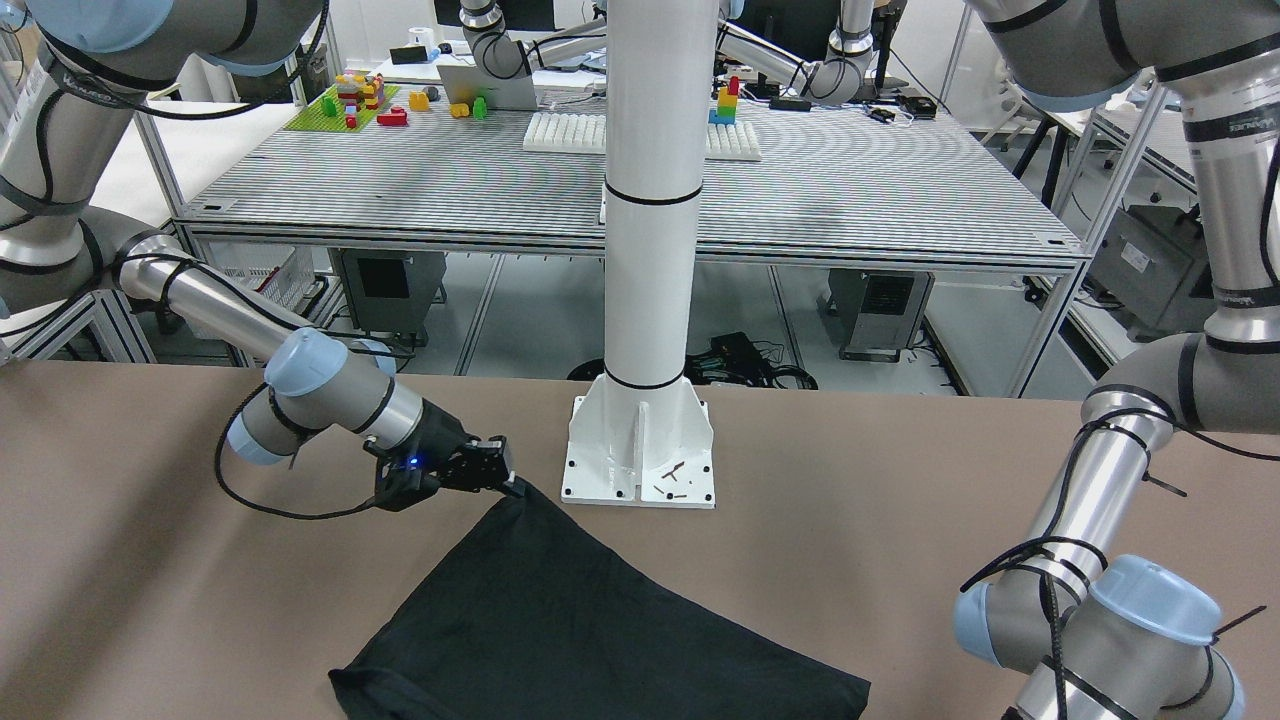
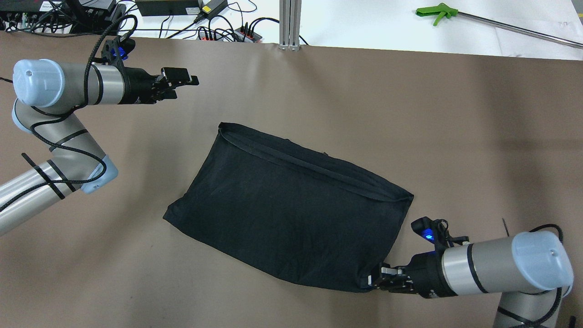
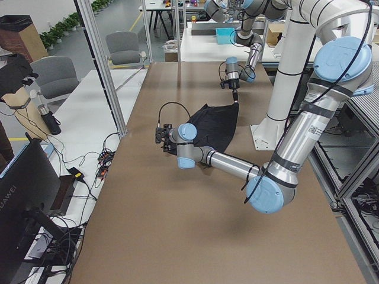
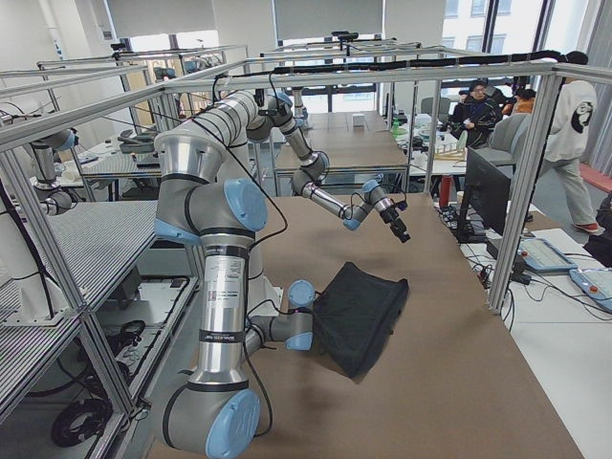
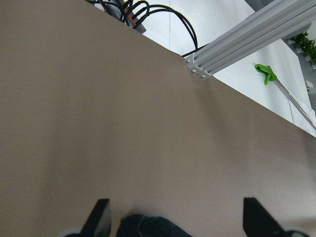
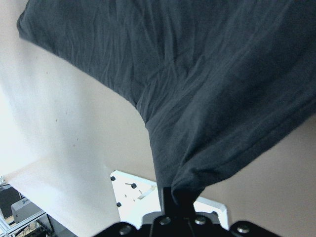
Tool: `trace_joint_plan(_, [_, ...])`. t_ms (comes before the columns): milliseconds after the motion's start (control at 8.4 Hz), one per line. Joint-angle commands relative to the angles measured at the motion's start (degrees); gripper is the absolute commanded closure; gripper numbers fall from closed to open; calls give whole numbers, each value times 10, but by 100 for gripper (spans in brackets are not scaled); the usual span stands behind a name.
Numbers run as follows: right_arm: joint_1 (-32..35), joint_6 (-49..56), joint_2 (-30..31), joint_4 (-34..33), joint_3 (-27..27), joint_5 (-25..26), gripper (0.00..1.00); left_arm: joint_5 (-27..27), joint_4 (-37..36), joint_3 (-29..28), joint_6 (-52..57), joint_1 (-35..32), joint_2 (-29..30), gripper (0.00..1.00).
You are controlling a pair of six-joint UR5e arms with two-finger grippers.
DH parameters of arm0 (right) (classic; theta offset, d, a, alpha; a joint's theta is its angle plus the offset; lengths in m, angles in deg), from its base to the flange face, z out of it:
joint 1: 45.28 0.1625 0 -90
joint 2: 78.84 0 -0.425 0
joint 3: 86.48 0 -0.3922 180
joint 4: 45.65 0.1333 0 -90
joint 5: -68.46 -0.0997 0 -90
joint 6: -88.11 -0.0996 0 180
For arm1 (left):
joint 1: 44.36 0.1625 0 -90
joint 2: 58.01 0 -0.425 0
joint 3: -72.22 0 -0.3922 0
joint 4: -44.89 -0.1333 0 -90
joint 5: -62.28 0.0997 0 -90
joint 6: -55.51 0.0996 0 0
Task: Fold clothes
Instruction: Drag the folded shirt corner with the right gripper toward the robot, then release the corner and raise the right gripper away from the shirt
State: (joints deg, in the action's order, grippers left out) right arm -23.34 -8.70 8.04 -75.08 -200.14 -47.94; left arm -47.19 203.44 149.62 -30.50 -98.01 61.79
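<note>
Your right gripper (image 2: pixel 372 279) is closed tight on one corner of the cloth (image 2: pixel 287 214), drawing it into a peak, likely to carry it over for a fold. The cloth lies in the middle of the table (image 2: pixel 478 136). It is thin, matte black, roughly rectangular, hemmed and faintly creased. Your left gripper (image 2: pixel 193 81) hangs wide open and empty, well apart from it.

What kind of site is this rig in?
Likely a robotics lab or data-collection floor: other robot arms on the neighbouring bench, aluminium-frame cells all round, people seated by a monitor.
</note>
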Motion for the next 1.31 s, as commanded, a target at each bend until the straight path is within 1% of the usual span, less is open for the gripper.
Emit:
trace_joint_plan(0, [-87,3,-39,-3,0,52,100,14,0,-2,1,2,0,6])
trace_joint_plan(119, [-89,6,-39,-4,3,57,3,15,0,-3,1,2,0,6])
trace_joint_plan(238, [-82,10,-31,-1,1,74,5,15,0,-3,1,2,0,6])
trace_joint_plan(357, [-69,10,-23,2,-1,75,5,14,-1,-3,0,3,0,6])
trace_joint_plan(476, [-50,11,-19,4,2,69,5,14,0,-3,0,4,1,6])
trace_joint_plan(714, [-8,11,-21,1,2,40,5,13,-1,-3,0,4,2,6])
trace_joint_plan(833, [17,11,-21,-3,3,36,5,6,-1,-2,0,3,3,6])
trace_joint_plan(952, [64,11,-21,-20,5,12,5,0,-4,2,-1,3,1,6])
trace_joint_plan(1071, [133,11,-28,-51,5,-50,5,-6,-33,19,-2,3,-5,6])
trace_joint_plan(1190, [168,11,-37,-75,5,-78,5,-6,-72,47,-2,5,-20,6])
